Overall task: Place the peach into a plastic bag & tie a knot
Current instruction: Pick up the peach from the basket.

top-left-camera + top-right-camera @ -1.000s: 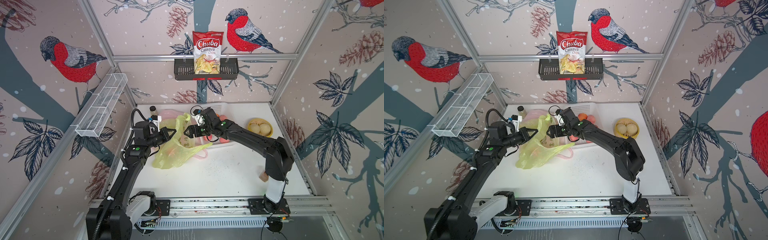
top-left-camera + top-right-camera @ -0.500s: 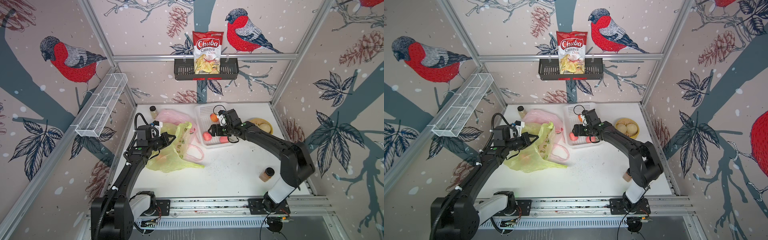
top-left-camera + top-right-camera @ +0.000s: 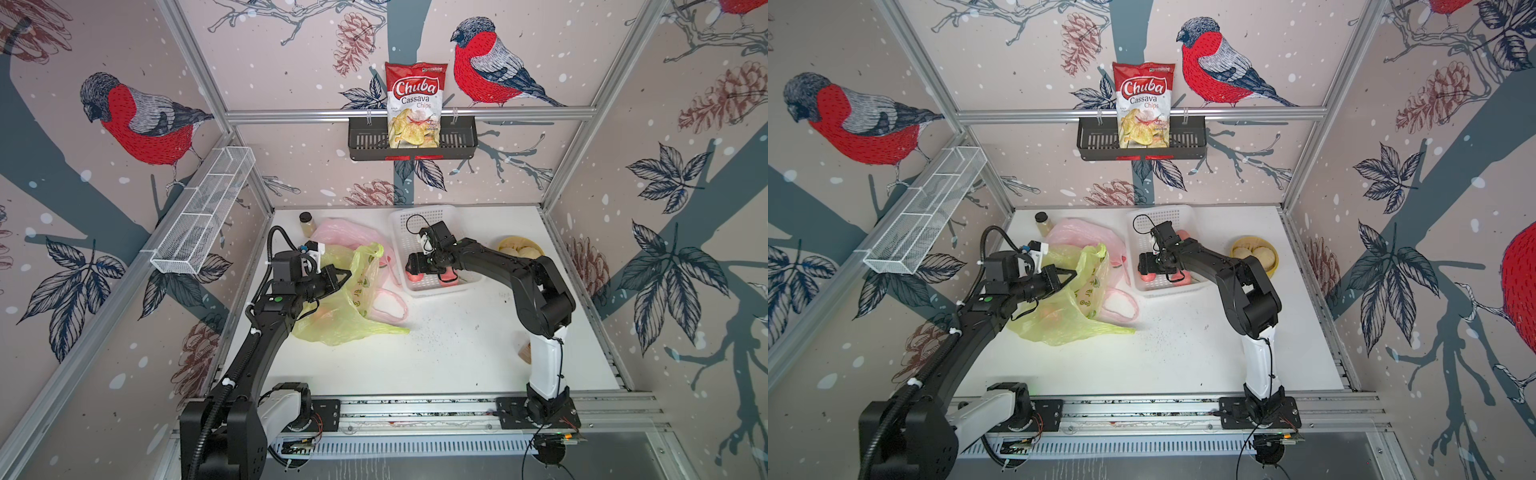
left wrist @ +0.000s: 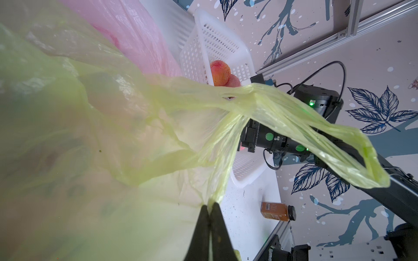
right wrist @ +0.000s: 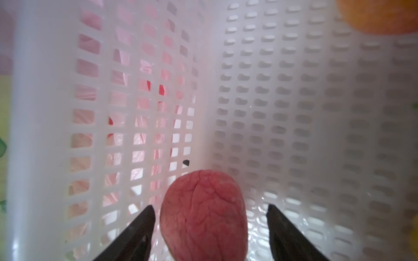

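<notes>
A yellow-green plastic bag [image 3: 345,307] lies at the table's left, and something orange shows through it. My left gripper [image 3: 347,274] is shut on its rim; in the left wrist view the fingertips [image 4: 210,204] pinch the thin film, and one handle loop hangs free. My right gripper [image 3: 415,270] reaches down into the white basket [image 3: 432,216]. In the right wrist view its open jaws [image 5: 210,206] straddle a reddish peach [image 5: 203,214], with a gap on each side. More peaches [image 3: 451,277] lie in the basket.
A pink bag [image 3: 345,232] lies behind the yellow-green one, against the basket. A small bottle [image 3: 306,222] stands at the back left. A yellow bowl [image 3: 521,249] sits at the right. An orange spice bottle [image 4: 277,211] lies by the right arm's base.
My right gripper has left the bag's mouth, swung right into the basket and come down round a peach, its jaws narrowing a little. The left gripper keeps hold of the bag's rim.
</notes>
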Controlling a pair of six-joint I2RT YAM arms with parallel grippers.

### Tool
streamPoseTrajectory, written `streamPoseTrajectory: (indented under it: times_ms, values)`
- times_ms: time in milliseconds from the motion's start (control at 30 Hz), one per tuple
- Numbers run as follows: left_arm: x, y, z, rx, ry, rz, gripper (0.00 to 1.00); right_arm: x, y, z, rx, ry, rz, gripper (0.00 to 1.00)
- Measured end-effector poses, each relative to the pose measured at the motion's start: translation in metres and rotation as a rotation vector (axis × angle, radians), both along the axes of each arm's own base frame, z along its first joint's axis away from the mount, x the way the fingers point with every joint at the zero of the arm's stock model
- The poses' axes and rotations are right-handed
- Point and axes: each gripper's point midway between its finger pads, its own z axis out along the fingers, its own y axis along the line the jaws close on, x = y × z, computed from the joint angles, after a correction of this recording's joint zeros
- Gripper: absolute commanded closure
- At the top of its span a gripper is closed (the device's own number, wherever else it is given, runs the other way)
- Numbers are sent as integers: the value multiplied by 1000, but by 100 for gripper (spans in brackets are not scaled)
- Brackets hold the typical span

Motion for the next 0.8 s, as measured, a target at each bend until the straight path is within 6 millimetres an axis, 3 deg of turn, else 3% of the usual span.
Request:
streamPoseTrajectory:
  times_ms: [133, 233, 300, 467, 633, 733, 800]
  values:
    - [-1, 0, 2, -1, -5, -1, 100, 0, 0, -3, 1, 6, 0, 55]
    - [-1, 0, 5, -3, -10, -3, 100, -5, -6, 6, 7, -3, -5, 59]
    - [-1, -1, 7, -3, -13, -3, 100, -10, -11, 23, 21, -29, -8, 59]
    - [-1, -1, 11, -4, -16, -5, 100, -32, -14, 93, 96, -157, 3, 59]
    - [-2, -2, 13, -11, -17, -11, 100, -82, 20, 138, 166, -230, 120, 59]
    - [-3, -3, 16, -19, -21, -16, 100, -113, 50, 149, 219, -219, 205, 59]
    - [-4, -3, 17, -20, -25, -17, 100, -122, 67, 152, 249, -200, 234, 59]
